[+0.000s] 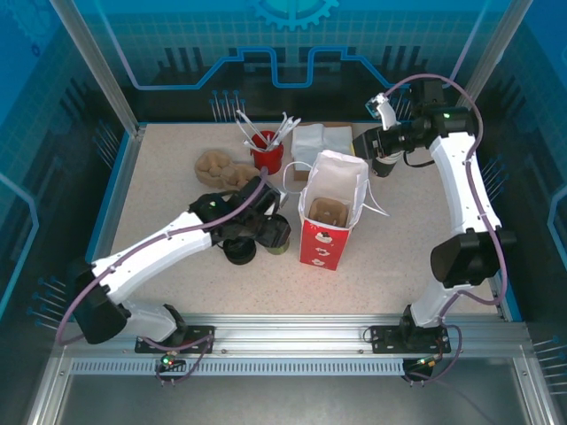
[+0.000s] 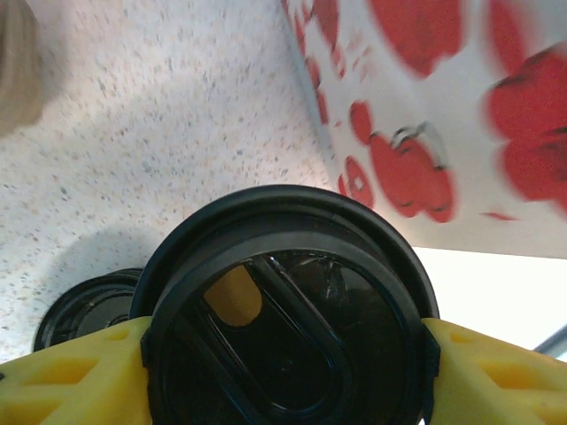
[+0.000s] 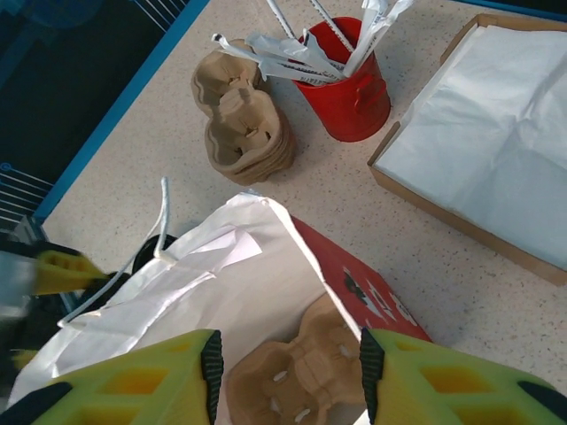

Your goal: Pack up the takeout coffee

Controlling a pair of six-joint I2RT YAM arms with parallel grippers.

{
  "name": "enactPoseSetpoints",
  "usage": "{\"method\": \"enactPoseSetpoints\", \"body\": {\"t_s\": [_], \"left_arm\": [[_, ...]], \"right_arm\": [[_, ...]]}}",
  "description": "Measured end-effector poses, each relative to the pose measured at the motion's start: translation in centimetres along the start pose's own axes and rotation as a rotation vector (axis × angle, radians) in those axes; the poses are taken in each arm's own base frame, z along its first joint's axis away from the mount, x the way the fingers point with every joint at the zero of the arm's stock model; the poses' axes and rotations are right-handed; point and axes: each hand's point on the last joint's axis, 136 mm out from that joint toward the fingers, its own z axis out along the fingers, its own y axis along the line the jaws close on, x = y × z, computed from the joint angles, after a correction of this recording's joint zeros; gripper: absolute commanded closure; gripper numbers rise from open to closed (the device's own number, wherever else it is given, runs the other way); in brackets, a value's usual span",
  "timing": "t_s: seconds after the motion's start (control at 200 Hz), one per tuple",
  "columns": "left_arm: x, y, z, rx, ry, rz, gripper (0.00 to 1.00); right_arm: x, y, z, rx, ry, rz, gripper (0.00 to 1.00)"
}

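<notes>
Clamped between yellow fingers (image 2: 80, 376) of left gripper (image 2: 285, 354): takeout coffee (image 2: 288, 301), black lid up, lower centre of left wrist view. Upper right, red-and-white paper bag (image 2: 425, 106), open-topped, holding brown cup carrier (image 3: 310, 341). Over it, right gripper (image 3: 290, 376), jaws apart, empty. Upper frame: red cup (image 3: 354, 97) of wrapped straws (image 3: 283, 49); tray (image 3: 425, 199) of white napkins (image 3: 496, 124).

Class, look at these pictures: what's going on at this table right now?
The left gripper is closed on the lidded takeout coffee, right beside the red-and-white paper bag. The right gripper hangs open near the bag's open top, holding nothing. A pulp cup carrier sits inside the bag. The coffee is not yet in.
</notes>
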Motion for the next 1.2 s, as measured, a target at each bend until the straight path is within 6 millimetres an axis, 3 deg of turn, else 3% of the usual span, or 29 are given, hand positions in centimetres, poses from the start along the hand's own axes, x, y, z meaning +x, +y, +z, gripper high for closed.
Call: {"method": "enactPoseSetpoints", "body": {"t_s": [0.26,0.635,0.765,1.015,1.201], "left_arm": [[-3.6,-1.4,-9.1,0.051,-0.131,0.006,0.35],[-5.0,-2.0,-16.7,0.089,-0.187,0.01,0.35],[-5.7,-2.5,-18.3,0.111,-0.209,0.017,0.35],[-7.1,-3.8,-18.9,0.139,-0.213,0.034,0.35],[-8.3,-5.1,-19.0,0.158,-0.222,0.062,0.35]], "right_arm": [[1.2,-1.1,1.5,0.0,0.07,-0.034,0.51],[2.8,-2.8,5.4,0.001,0.211,-0.063,0.52],[3.1,-2.9,6.1,-0.008,0.228,-0.067,0.59],[2.9,-1.7,6.8,-0.027,0.234,-0.104,0.88],[2.8,-1.4,7.3,-0.032,0.215,-0.096,0.92]]}}
